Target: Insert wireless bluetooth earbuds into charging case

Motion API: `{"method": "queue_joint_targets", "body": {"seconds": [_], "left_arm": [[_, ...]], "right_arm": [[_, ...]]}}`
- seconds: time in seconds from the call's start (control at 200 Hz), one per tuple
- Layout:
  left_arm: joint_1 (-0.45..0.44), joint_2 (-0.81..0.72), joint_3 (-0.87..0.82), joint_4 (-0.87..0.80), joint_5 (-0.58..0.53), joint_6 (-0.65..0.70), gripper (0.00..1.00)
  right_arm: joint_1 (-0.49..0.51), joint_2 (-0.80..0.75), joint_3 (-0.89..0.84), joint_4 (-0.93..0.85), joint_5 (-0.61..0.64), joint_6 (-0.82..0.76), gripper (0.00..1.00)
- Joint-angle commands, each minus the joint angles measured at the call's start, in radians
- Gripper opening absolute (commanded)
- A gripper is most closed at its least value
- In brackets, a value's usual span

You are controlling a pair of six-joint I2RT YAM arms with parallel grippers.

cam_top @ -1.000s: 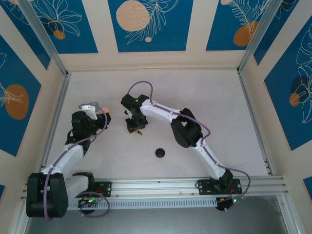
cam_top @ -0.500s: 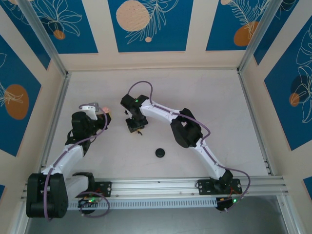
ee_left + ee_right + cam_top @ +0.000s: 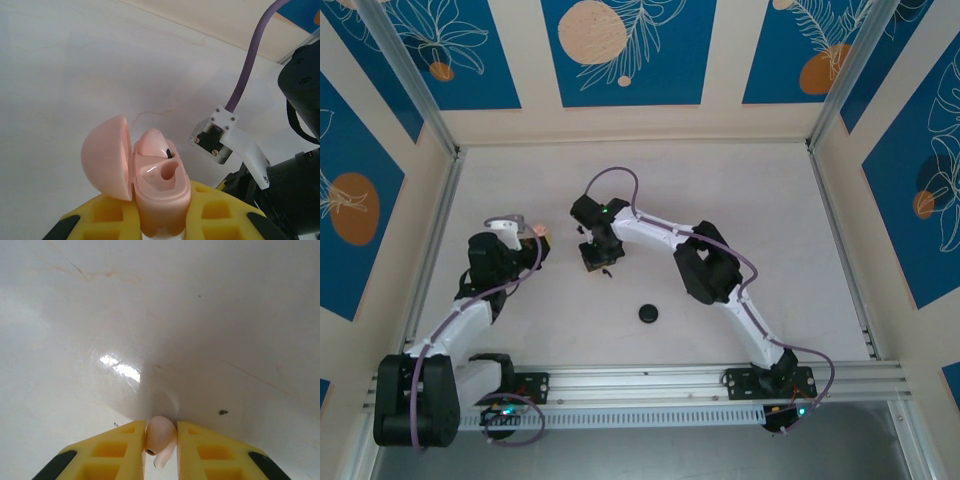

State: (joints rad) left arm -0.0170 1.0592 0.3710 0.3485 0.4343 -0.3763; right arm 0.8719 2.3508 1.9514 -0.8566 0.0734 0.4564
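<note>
Surroundings: the desk (image 3: 750, 200) is a pale, smooth sheet, glossy enough to throw a bright glare patch, and marked with faint hairline scratches and a few dark specks. A flat round black disc (image 3: 648, 313) lies on it nearer the arm bases, well apart from both sets of jaws. A ribbed metal rail (image 3: 650, 378) runs along the near edge. Cream walls with blue leaf-print panels (image 3: 620, 45) enclose the other sides.

Obstructions: bare desk separates the two arms. In the left wrist view, a white bracket (image 3: 235, 142) and a purple cable (image 3: 250, 65) stand just right of the charging case.

Left jaws: yellow, ribbed, pinching the charging case (image 3: 161, 192) by its base, off the desk at left of centre. The case is pale pink, glossy and rounded; its domed lid (image 3: 107, 157) hangs open on the left. One earbud (image 3: 152, 142) sits in the far socket, pink with a small dark tip. The near socket (image 3: 168, 172) is a hollow.

Right jaws: low over mid-desk, pinching the second earbud (image 3: 160, 436), a smooth pale pink bud. Contact with the desk cannot be told.
</note>
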Motion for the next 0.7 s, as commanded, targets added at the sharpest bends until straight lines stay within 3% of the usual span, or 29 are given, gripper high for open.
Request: {"method": "queue_joint_targets", "body": {"seconds": [0.0,0.38,0.695], "left_arm": [[0.007,0.025,-0.025,0.099,0.069,-0.007,0.08],[-0.137,0.164,-0.057,0.385,0.124,0.06,0.07],[-0.284,0.328,-0.039,0.574,0.122,0.125,0.07]], "right_arm": [[-0.009,-0.122,-0.088,0.095,0.009,0.032,0.21],[-0.05,-0.49,-0.514,0.394,0.067,0.109,0.21],[-0.065,-0.734,-0.722,0.511,0.163,0.122,0.21]]}}
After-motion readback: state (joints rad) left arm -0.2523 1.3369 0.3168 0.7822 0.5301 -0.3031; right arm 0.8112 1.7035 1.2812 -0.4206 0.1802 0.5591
